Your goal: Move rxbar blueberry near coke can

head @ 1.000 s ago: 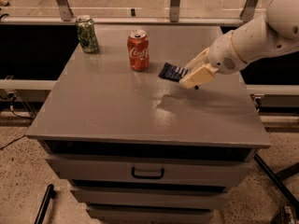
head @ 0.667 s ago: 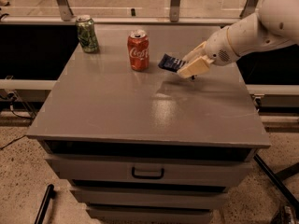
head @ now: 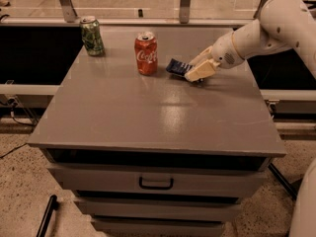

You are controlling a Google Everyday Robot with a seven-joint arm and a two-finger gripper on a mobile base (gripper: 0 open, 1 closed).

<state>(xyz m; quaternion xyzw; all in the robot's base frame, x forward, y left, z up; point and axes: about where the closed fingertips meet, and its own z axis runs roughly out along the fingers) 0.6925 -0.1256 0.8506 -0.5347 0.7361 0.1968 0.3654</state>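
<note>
Rxbar blueberry [head: 176, 65] is clamped in the gripper [head: 189, 71], low over the cabinet top [head: 148, 117] toward its 1 o'clock corner. Its long axis projects from the gripper toward 9 o'clock — I read the coke can [head: 146, 53] just beside that free end.

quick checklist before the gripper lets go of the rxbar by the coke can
1. Grip: gripper, at the back right of the table, has its jaws shut on the rxbar blueberry: ok.
2. Placement: the bar is close beside the coke can, a small gap between them, not touching: ok.
3. Bar resting on the table rather than hanging just above it: cannot tell.
4. Coke can upright: ok.
5. Green can stands apart at the back corner, out of the way: ok.
</note>
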